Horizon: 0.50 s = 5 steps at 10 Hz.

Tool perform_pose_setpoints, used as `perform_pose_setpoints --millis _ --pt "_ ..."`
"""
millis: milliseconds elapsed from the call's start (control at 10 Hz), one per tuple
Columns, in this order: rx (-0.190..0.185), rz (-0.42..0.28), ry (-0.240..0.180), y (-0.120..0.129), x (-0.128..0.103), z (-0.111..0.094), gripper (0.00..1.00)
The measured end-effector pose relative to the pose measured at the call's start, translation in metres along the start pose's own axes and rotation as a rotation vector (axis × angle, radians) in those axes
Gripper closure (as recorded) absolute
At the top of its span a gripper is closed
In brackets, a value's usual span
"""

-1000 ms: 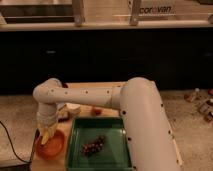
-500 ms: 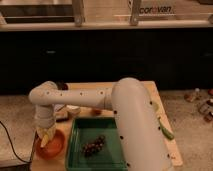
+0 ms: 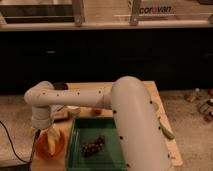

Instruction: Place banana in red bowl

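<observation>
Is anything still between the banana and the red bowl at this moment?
Nothing visible. The banana is already over the red bowl, apparently inside its rim, with the pincer right above it at the table's front left. The green tray lies beside the bowl, not between them.

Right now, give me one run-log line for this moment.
gripper: above red bowl | banana: at bowl, under gripper | green tray: right of bowl, holds grapes
</observation>
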Motion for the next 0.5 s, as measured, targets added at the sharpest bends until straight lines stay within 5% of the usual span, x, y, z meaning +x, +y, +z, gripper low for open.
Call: perform_pose_setpoints --millis 500 --pt "-0.004 0.029 0.044 0.009 0.003 -0.029 0.2"
